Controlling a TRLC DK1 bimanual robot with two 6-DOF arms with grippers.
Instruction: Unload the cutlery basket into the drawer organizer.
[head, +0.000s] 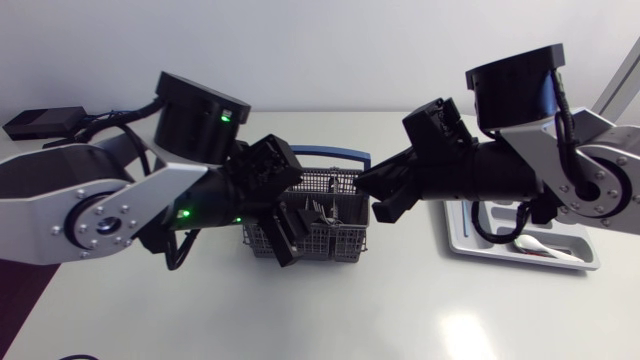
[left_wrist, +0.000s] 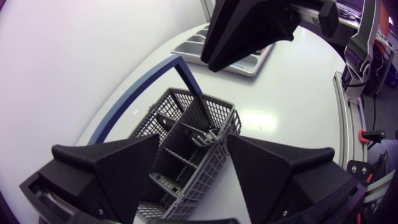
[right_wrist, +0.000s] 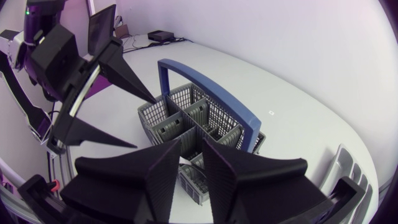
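Pick step: L pincer (left_wrist: 193, 144) spread over basket (head: 340, 182), R pincer (right_wrist: 191, 147) barely parted, empty; next: pinch cutlery (head: 322, 211), carry to organizer (head: 592, 258).

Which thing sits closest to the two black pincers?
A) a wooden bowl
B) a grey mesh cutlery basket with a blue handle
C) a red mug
B: the grey mesh cutlery basket with a blue handle sits right by the left pincer and the right pincer.
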